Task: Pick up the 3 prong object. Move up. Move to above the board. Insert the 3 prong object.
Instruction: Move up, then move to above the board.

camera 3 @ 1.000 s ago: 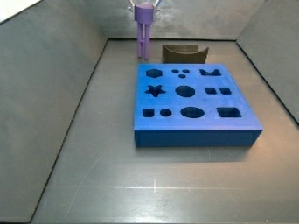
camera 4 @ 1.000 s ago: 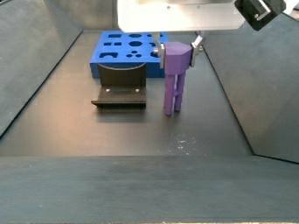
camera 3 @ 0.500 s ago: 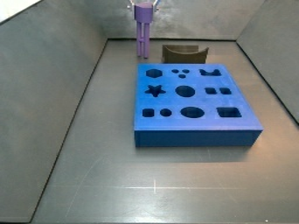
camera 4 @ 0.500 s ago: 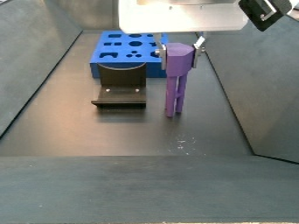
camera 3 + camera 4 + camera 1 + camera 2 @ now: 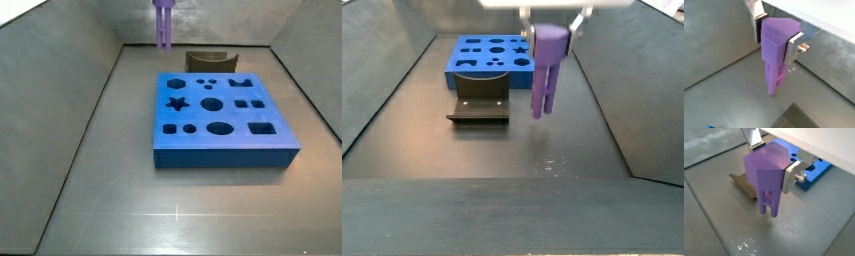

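Observation:
My gripper (image 5: 777, 29) is shut on the blocky top of the purple 3 prong object (image 5: 775, 52), which hangs upright with its thin prongs down, clear of the floor. It also shows in the other wrist view (image 5: 765, 178), with the gripper (image 5: 769, 159) clamped on its sides. In both side views the object (image 5: 163, 24) (image 5: 547, 68) hangs lifted, beside the board rather than over it. The blue board (image 5: 221, 118) (image 5: 489, 56) lies flat with dark shaped holes; a corner of it shows in a wrist view (image 5: 815, 172).
A small dark brown open-topped holder (image 5: 207, 61) (image 5: 480, 106) stands at the board's far end, close to the hanging object; it also shows in a wrist view (image 5: 745, 183). Grey enclosure walls rise on all sides.
The gripper has risen with the 3 prong object; its prongs have lifted off the floor and now hang clearly higher. The board and holder have not moved.

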